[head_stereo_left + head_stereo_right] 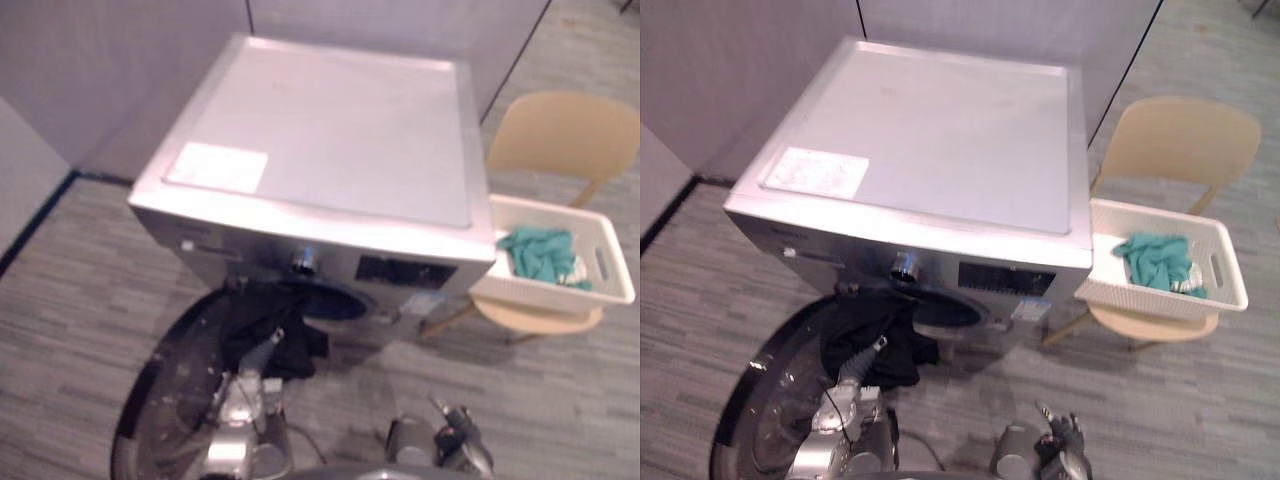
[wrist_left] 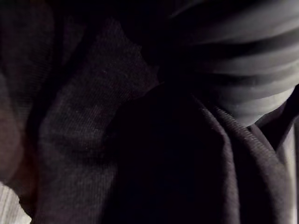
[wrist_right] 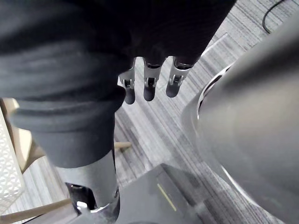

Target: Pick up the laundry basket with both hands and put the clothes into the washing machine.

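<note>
My left hand holds a black garment (image 1: 270,335) in front of the round drum opening (image 1: 338,302) of the silver washing machine (image 1: 330,130). My left hand (image 1: 262,358) reaches up into this cloth, which wraps it; dark fabric (image 2: 117,140) lies right against its ribbed cover (image 2: 252,60). My right hand (image 3: 148,86) hangs low in front of the machine (image 1: 455,438), fingers straight, holding nothing. The white laundry basket (image 1: 600,290) sits on a beige chair (image 1: 565,135) to the right of the machine, with a teal garment (image 1: 540,255) in it.
The washer's round door (image 1: 160,410) stands swung open, down and to the left, beside my left arm. Grey partition walls (image 1: 100,70) stand behind the machine. Grey striped floor (image 1: 70,290) lies all around.
</note>
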